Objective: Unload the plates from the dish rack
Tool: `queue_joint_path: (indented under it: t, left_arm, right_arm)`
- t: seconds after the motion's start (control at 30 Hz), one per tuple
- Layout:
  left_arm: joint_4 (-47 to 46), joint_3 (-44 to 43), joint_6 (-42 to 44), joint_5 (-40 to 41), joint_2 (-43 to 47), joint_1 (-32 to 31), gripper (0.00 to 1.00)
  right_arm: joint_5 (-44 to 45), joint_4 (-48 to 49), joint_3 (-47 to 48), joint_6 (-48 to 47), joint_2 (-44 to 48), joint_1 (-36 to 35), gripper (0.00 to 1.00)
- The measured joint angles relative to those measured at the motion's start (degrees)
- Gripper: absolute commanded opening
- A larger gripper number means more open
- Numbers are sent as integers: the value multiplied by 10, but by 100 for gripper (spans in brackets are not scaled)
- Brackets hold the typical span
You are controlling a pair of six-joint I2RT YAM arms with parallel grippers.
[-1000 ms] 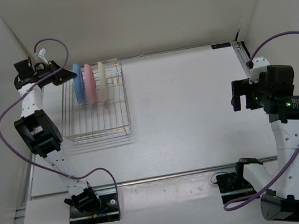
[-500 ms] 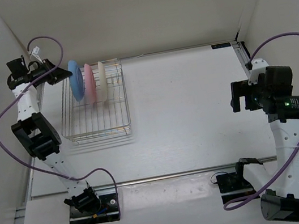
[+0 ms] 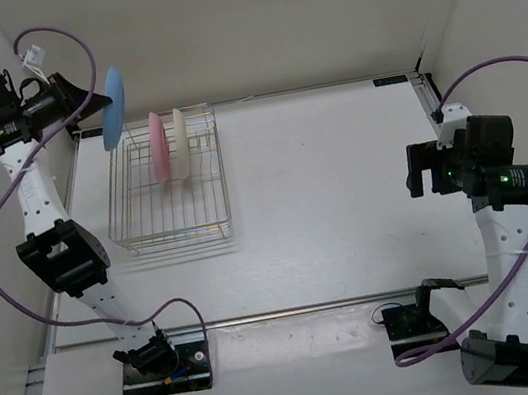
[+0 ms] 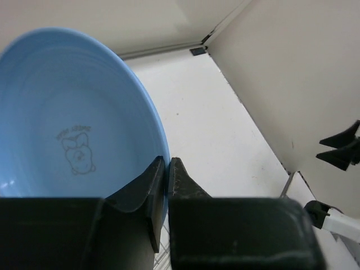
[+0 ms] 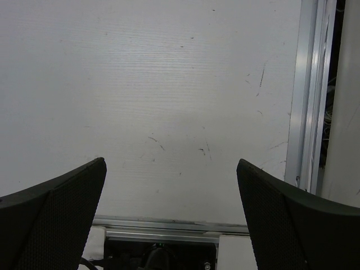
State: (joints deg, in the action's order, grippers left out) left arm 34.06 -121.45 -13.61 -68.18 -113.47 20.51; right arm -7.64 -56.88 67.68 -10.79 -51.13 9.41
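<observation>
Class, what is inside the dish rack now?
Two plates stand upright at the far end of the dish rack: the pink plate and, right of it, the cream plate. The blue plate is outside, gripped by the left gripper. Where their lower edges rest is not visible.

Top cam: fixed, high behind arm bases, looks down over whole table (image 3: 341, 174). L wrist cam: just behind L gripper (image 4: 167, 166), v. close on light blue plate (image 4: 67, 112), also seen from top. R wrist cam: past R gripper (image 5: 171, 169), faces down at table.
</observation>
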Motion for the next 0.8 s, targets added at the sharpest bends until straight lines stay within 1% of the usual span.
queue_joint_path:
  t: [0.1, 0.17, 0.23, 0.3, 0.33, 0.4, 0.47, 0.53, 0.6, 0.67, 0.73, 0.8]
  left_arm:
    - [11, -20, 0, -12, 33, 0, 11]
    - [27, -35, 15, -18, 58, -2, 11]
    - [63, -47, 51, -11, 88, -12, 11]
    - [105, -43, 108, 22, 131, -46, 11]
    - [119, -32, 140, 53, 158, -79, 11]
    - [131, 33, 197, 129, 224, -169, 11]
    - [142, 101, 244, 201, 278, -280, 11]
    - [160, 153, 284, 274, 308, -396, 11]
    - [183, 172, 309, 337, 310, -475, 11]
    - [203, 179, 330, 404, 298, -538, 11]
    - [212, 183, 349, 478, 285, -594, 11]
    - [218, 191, 366, 535, 275, -644, 11]
  right_arm:
    - [0, -1, 5, 0, -19, 0, 100]
    - [-2, -8, 26, 0, -45, 0, 100]
    - [-4, -30, 76, -2, -82, 0, 100]
    - [-10, -51, 159, -5, -131, -6, 100]
    - [-15, -59, 202, -9, -153, -9, 100]
    - [-28, -67, 280, -18, -193, -14, 98]
    - [-40, -71, 332, -24, -221, -17, 98]
    - [-52, -76, 367, -29, -247, -21, 98]
    - [-61, -85, 393, -31, -275, -31, 98]
    - [-69, -94, 421, -32, -308, -46, 98]
    - [-81, -97, 443, -33, -335, -57, 98]
    - [-93, -104, 470, -33, -362, -66, 97]
